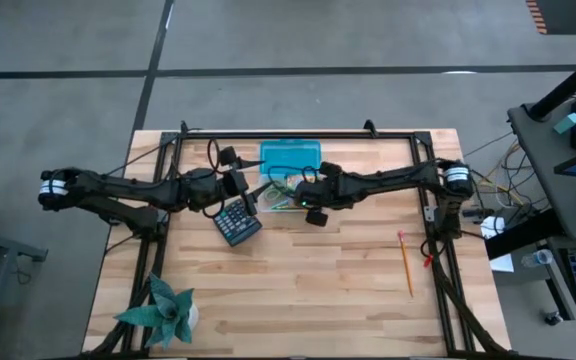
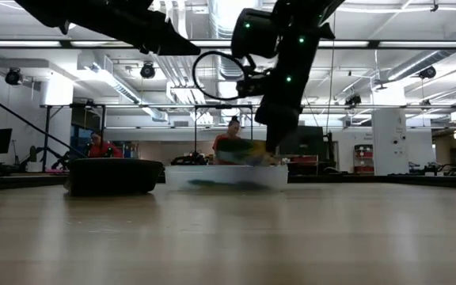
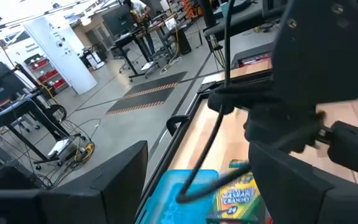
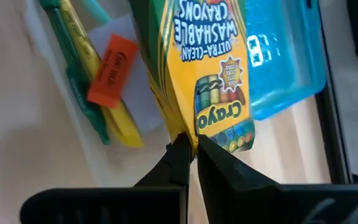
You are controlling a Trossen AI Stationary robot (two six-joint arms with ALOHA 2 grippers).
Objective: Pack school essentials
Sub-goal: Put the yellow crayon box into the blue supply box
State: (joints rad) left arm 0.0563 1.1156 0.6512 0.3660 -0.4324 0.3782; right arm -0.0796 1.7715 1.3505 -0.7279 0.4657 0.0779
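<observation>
A: What does the right wrist view give that the high view doesn't?

B: The grip itself. The right claw (image 4: 190,149) is pinched tight on the lower edge of the crayon pack (image 4: 207,74), yellow and green with its printed label readable. From above, that pack is partly hidden under the arm at upper centre of the frame.

A: And what lies beneath it?

B: A clear tray (image 4: 42,37) at the left of that wrist picture, holding an orange eraser (image 4: 112,68), a yellow pencil (image 4: 86,50), a green pen (image 4: 73,93) and a pale pad (image 4: 114,31). A blue lid or case (image 4: 284,62) sits at the right, just beside the pack.

A: The overhead camera?

B: It shows the layout: both arms reach in from the sides and meet near the middle top of the counter (image 1: 318,290). The blue case (image 1: 290,156) lies at the far edge, a dark calculator (image 1: 238,222) below the left arm, one orange pencil (image 1: 405,263) apart at lower right, a spiky plant (image 1: 163,310) at lower left.

A: The left claw?

B: The left claw (image 1: 246,185) stands partly open, holding nothing, beside the tray. Its wrist view looks past the right arm to the crayon pack (image 3: 236,196) over the blue case (image 3: 179,199).

A: The low view?

B: The right arm comes down over the tray (image 2: 226,176), with people seated in the room behind
</observation>
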